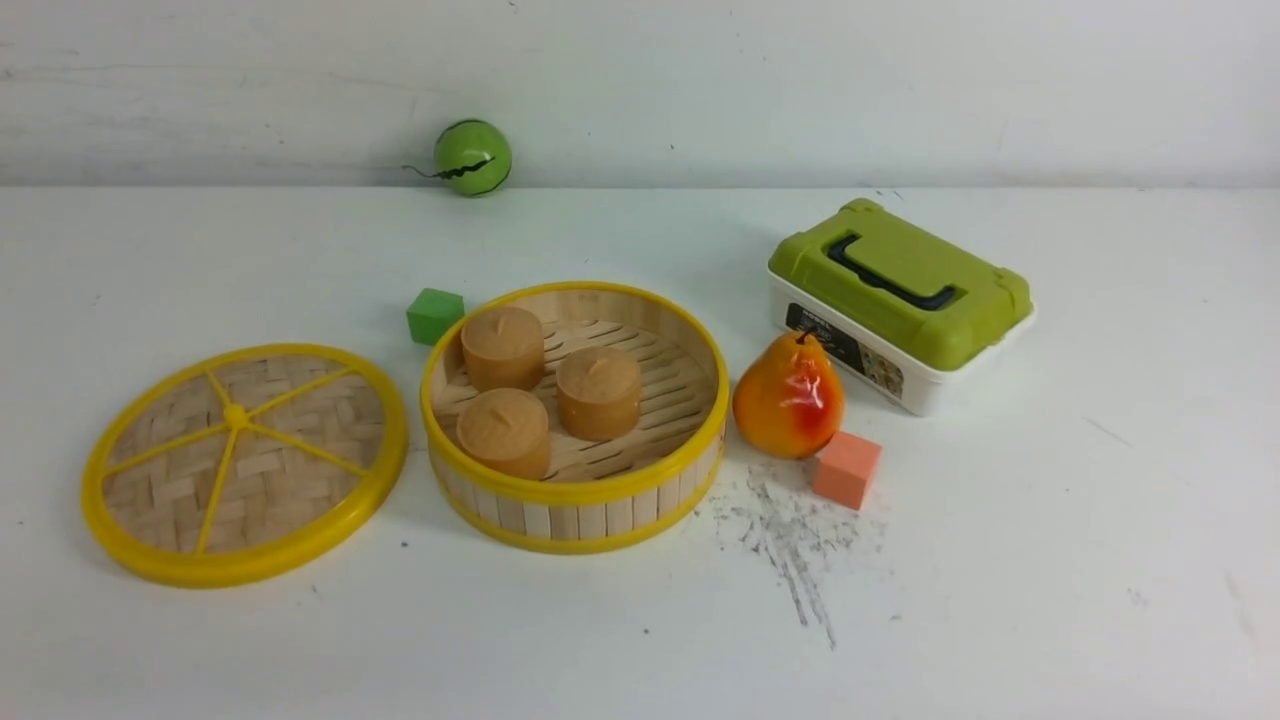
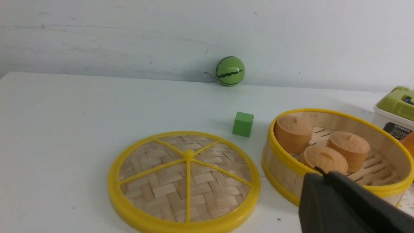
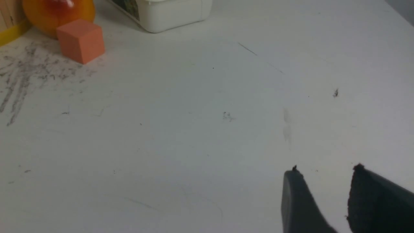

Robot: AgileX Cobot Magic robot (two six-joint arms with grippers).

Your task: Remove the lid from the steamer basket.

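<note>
The lid, a woven bamboo disc with yellow rim, spokes and knob, lies flat on the table to the left of the steamer basket. The basket stands open, with three tan buns inside. Both also show in the left wrist view, the lid beside the basket. My left gripper is shut and empty, in front of the basket. My right gripper is open and empty over bare table. Neither gripper shows in the front view.
A green cube sits behind the basket. A pear and an orange cube lie to its right. A white box with green lid stands behind them. A green ball rests at the wall.
</note>
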